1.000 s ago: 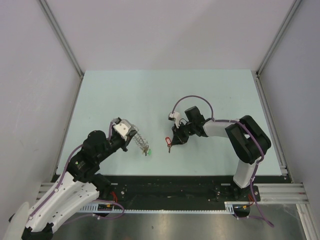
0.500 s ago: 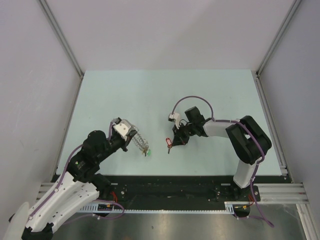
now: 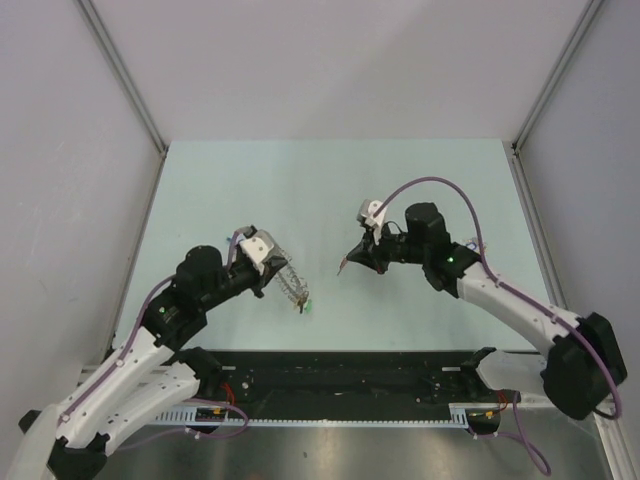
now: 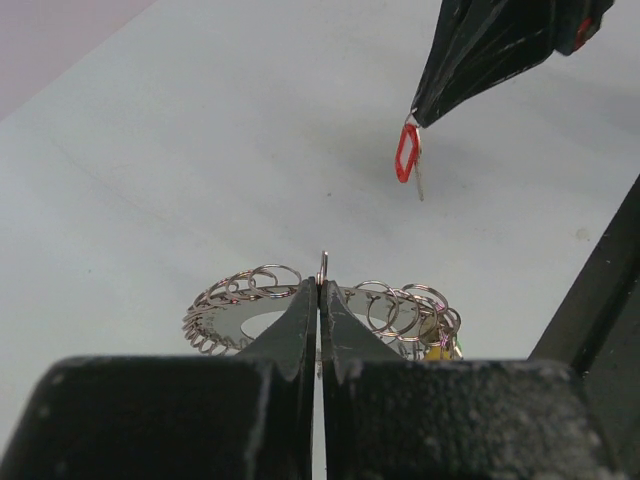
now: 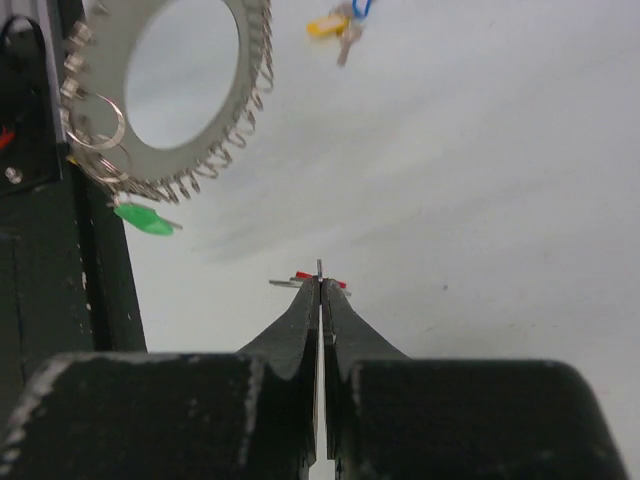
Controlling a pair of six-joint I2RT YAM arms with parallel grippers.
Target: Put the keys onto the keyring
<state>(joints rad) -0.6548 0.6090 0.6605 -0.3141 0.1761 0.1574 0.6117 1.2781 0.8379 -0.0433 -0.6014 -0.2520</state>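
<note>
My left gripper (image 3: 276, 276) is shut on the keyring (image 3: 290, 283), a silvery coiled loop held above the table. The ring also shows in the left wrist view (image 4: 240, 300) and the right wrist view (image 5: 190, 90). A green key (image 3: 308, 306) hangs from it, also seen in the right wrist view (image 5: 145, 220). My right gripper (image 3: 350, 264) is shut on the red key (image 4: 406, 155), which dangles from its tips above the table, right of the ring. A yellow key (image 5: 325, 25) and a blue key (image 5: 362, 8) show beyond the ring; I cannot tell whether they hang on it.
The pale green table (image 3: 330, 190) is walled by grey panels at left, back and right. A black rail (image 3: 340, 375) runs along the near edge between the arm bases.
My right arm has stretched out and lifted the red key up off the table, slightly further back. My left gripper has shifted a little to the right with the keyring.
</note>
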